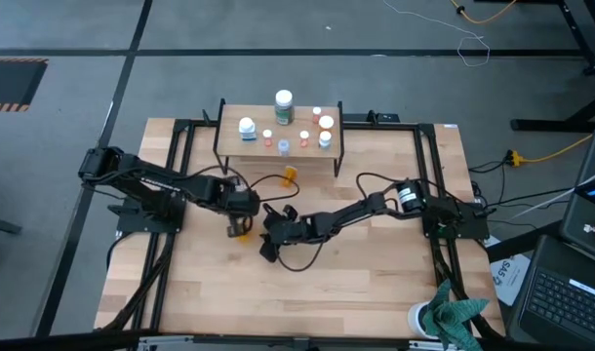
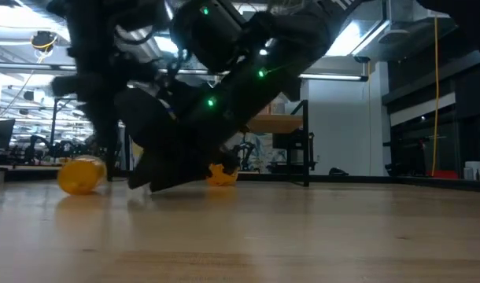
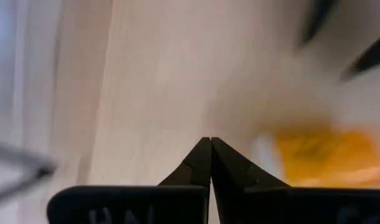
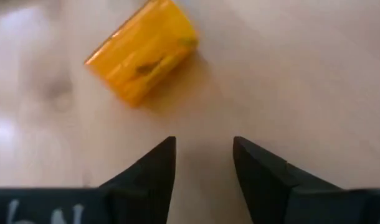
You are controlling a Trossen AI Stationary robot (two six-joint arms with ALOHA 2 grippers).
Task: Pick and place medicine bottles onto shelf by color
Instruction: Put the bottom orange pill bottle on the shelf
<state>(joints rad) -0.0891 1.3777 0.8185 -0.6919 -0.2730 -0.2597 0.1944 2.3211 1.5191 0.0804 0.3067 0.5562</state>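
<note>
High view: eight bottles stand on the shelf (image 1: 278, 136); two orange bottles lie on the table, one (image 1: 242, 230) beside the left gripper (image 1: 241, 207).

Right wrist view: the right gripper (image 4: 204, 155) is part-open, empty. Risk: a nudged bottle (image 4: 142, 51) rolls away.

Left wrist view: the left jaws are closed, empty.

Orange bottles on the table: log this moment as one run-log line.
left gripper shut, empty, by lying orange bottle | right gripper open, empty, near it | second orange bottle before shelf

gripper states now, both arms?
Left end effector: closed, empty, beside an orange bottle.
Right end effector: open, empty, an orange bottle lying ahead.
</note>
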